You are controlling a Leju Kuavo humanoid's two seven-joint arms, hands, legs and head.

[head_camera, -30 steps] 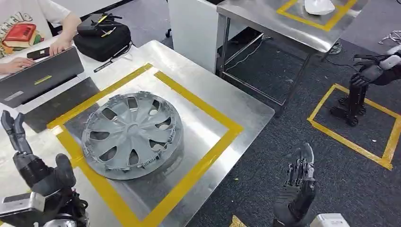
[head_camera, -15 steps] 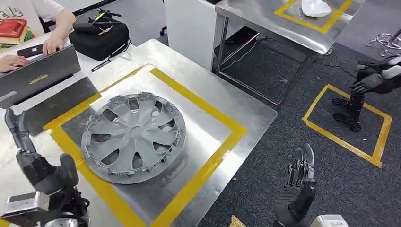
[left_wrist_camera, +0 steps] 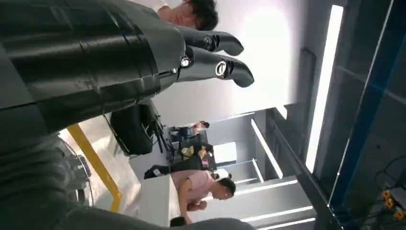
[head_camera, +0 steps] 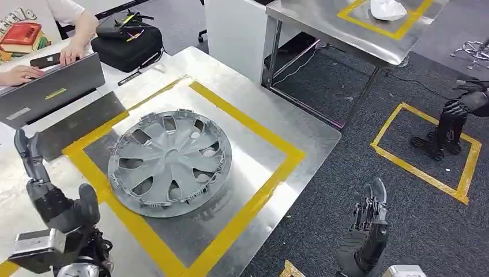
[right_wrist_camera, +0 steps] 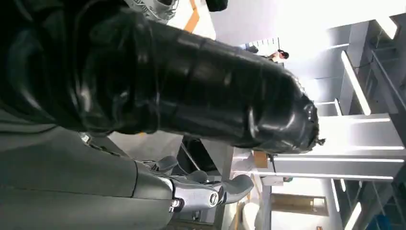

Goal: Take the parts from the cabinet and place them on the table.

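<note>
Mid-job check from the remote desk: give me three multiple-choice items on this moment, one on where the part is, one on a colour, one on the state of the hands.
1. Where does the grey wheel cover lie?
A. on the floor
B. on the steel table, inside the tape square
C. in the left hand

2. What colour is the tape square on that table?
A. yellow
B. red
C. blue

3. How are the left hand and right hand?
A. both hold the cover
B. the right one holds a tool
C. both hold nothing, fingers pointing up

Key: 1 B, the cover rests flat within the tape. 2 A, the strips are yellow. 3 C, both hands are apart from the cover.
</note>
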